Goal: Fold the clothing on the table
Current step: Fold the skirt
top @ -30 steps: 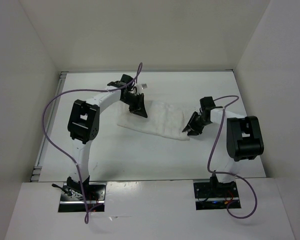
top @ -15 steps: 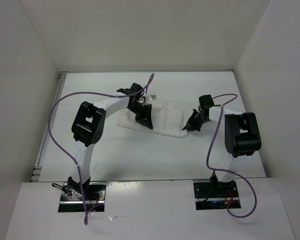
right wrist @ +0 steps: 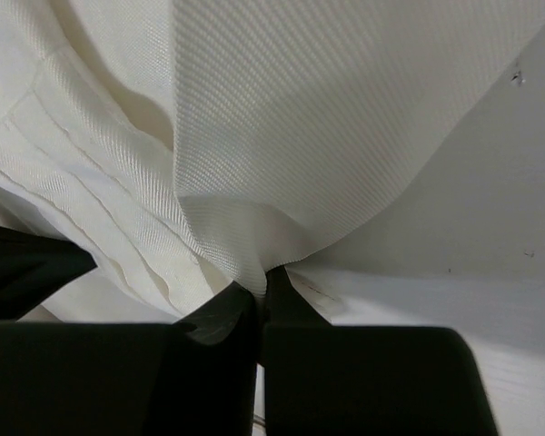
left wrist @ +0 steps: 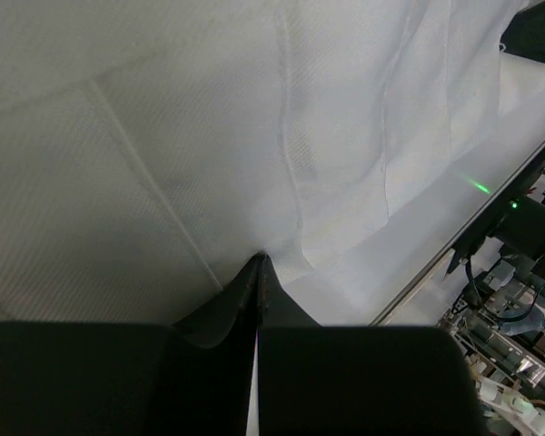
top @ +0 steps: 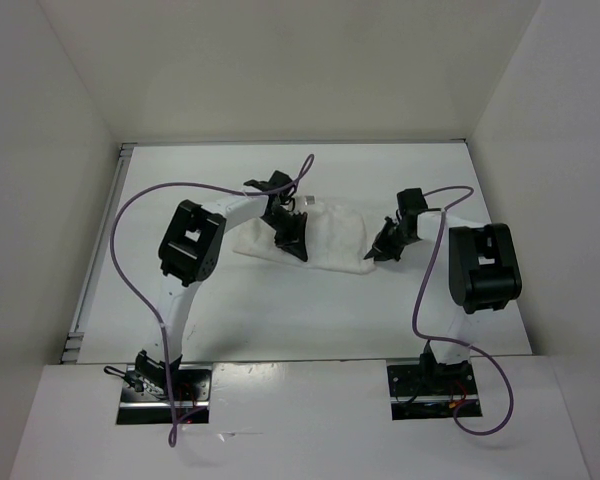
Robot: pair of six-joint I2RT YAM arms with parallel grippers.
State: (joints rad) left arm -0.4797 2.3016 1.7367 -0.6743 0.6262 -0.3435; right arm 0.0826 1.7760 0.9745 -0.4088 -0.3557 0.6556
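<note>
The clothing [top: 332, 236] is a thin white fabric piece lying across the middle of the table [top: 280, 310], between the two arms. My left gripper [top: 298, 250] sits over the middle of its near edge, shut and empty; in the left wrist view its jaws [left wrist: 260, 262] meet just over the fabric [left wrist: 254, 136]. My right gripper [top: 374, 254] is at the clothing's right end, shut on a bunched fold; the right wrist view shows the cloth [right wrist: 282, 136] pinched between the fingertips [right wrist: 265, 280] and rising in folds from them.
White walls stand on the left, back and right of the table. A metal rim [top: 98, 250] runs along its left side. Purple cables [top: 130, 270] loop from both arms. The arm bases [top: 165, 392] sit at the near edge.
The right gripper moved up to the clothing's right end and shut on it. The left gripper came down toward the near edge of the fabric, and the clothing has drawn in narrower.
</note>
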